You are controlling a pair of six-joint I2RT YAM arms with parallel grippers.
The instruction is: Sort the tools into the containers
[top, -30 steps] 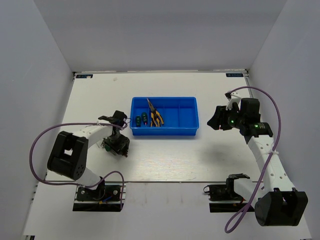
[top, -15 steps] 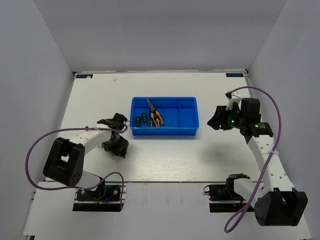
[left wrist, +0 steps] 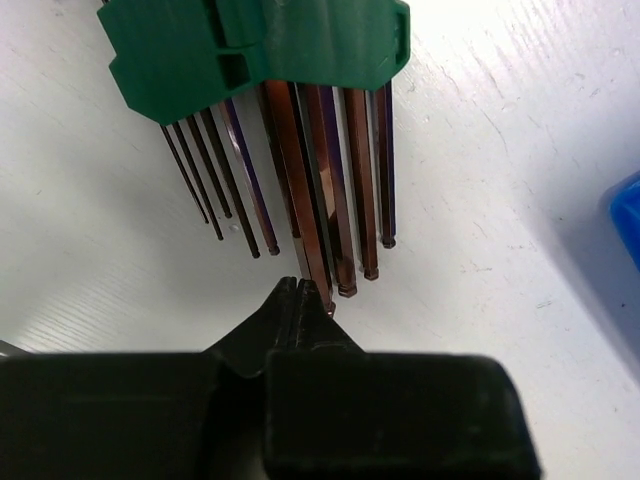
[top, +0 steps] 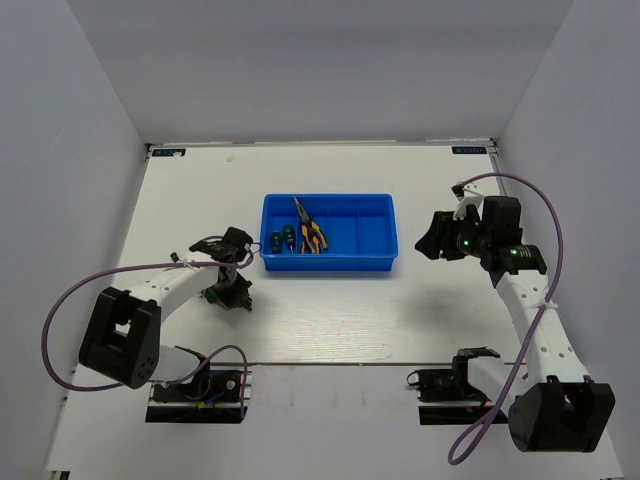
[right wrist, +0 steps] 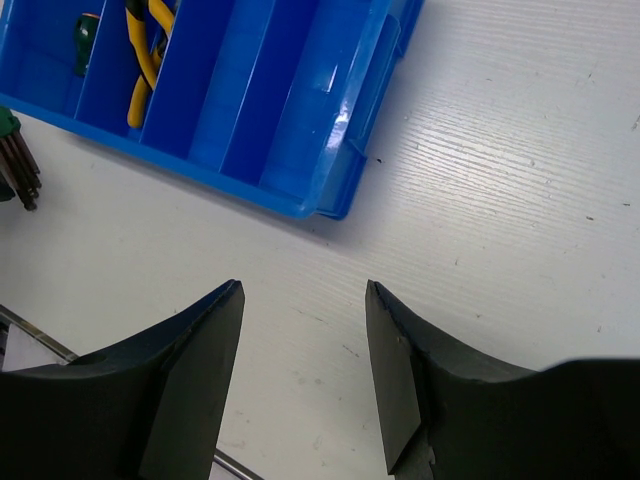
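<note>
Left gripper (left wrist: 303,292) is low on the white table (top: 330,320), its two fingers squeezed together. Their tips touch the end of the longest of the hex keys (left wrist: 300,190), which fan out from a green holder (left wrist: 250,45). Right gripper (right wrist: 305,295) hangs wide apart, holding nothing. Farther back sits the blue tray (top: 328,263). Two green screwdrivers (top: 282,240) lie in its left box, with the yellow pliers (top: 310,232) next door.
</note>
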